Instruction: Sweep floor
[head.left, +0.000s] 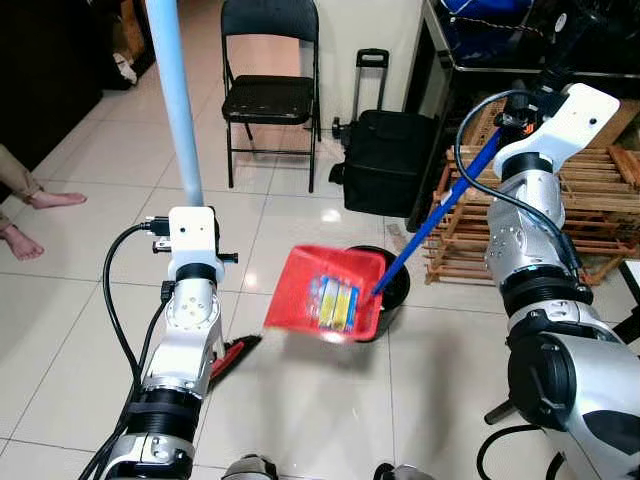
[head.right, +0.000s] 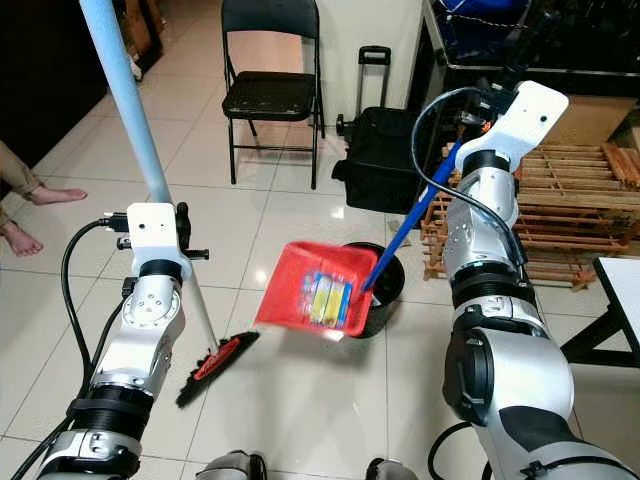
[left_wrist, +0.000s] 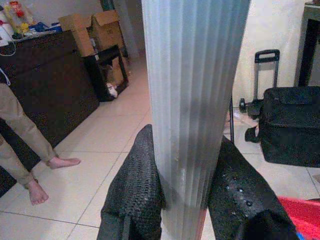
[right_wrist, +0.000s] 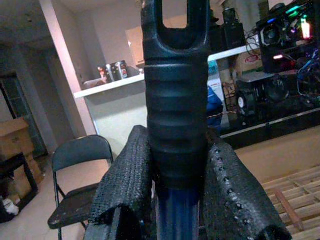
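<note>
L gripper (left_wrist: 185, 200) is pinched on the pale blue broom handle (head.left: 176, 100), one black finger (left_wrist: 135, 195) pressed to each side of the ribbed tube. The handle runs down past the L wrist to the broom head (head.right: 217, 366), red w/ black bristles, resting on the tiled floor (head.left: 70, 350) just beside the L arm. R gripper (right_wrist: 175, 200) is clamped round the black grip (right_wrist: 176, 125) at the top of the dustpan's blue handle (head.left: 432, 222), fingers tight on both sides of it. The handle slants down from the R wrist to the red dustpan (head.left: 325, 293), held up off the floor and tilted, w/ yellow and blue bits of litter (head.left: 335, 301) lying in it. Dustpan sits over/in front of a round black bin (head.right: 385, 285); cannot tell if they touch. Behind the bin: black bag w/ trolley handle (head.left: 388, 155) against the wall, a black folding chair (head.left: 270, 95) farther back. Wooden pallets (head.left: 590, 215) stacked beside the R arm. A person's bare feet (head.left: 30, 220) and tan trouser leg stand on the tiles well off to the robot's L. Cardboard boxes (left_wrist: 92, 30) sit on dark furniture behind them.
</note>
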